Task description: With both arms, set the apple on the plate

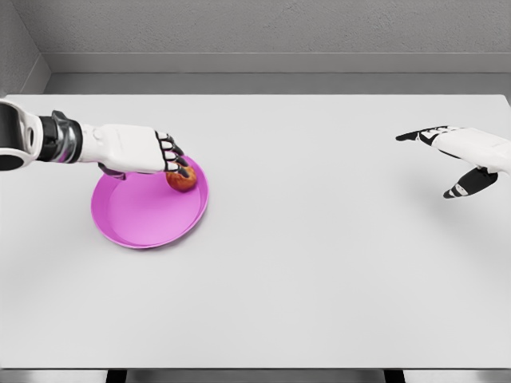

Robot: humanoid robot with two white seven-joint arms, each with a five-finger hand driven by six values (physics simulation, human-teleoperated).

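A: What sits on the surface (319, 263)?

B: Very little. One pink plate (144, 219) at the left, one apple (183, 180), and the two arms over it. The surface is white and plain, with a grey wall behind it.

A: Where is the apple?

B: On the plate, at its upper right part, just inside the rim. It looks reddish-brown and small next to the plate.

A: And the left robot hand (132, 149)?

B: It reaches in from the left edge and lies over the plate's upper left rim. Its fingers (171, 153) are curled down against the apple's top and left side, touching it. I cannot tell whether they clasp it or only rest on it.

A: The right robot hand (459, 155)?

B: Well apart, at the far right edge, above bare surface. Its fingers are spread wide, one pointing left and the thumb angled downward, and it holds nothing.

A: Anything between them?

B: Only bare white surface between the plate and the right robot hand.
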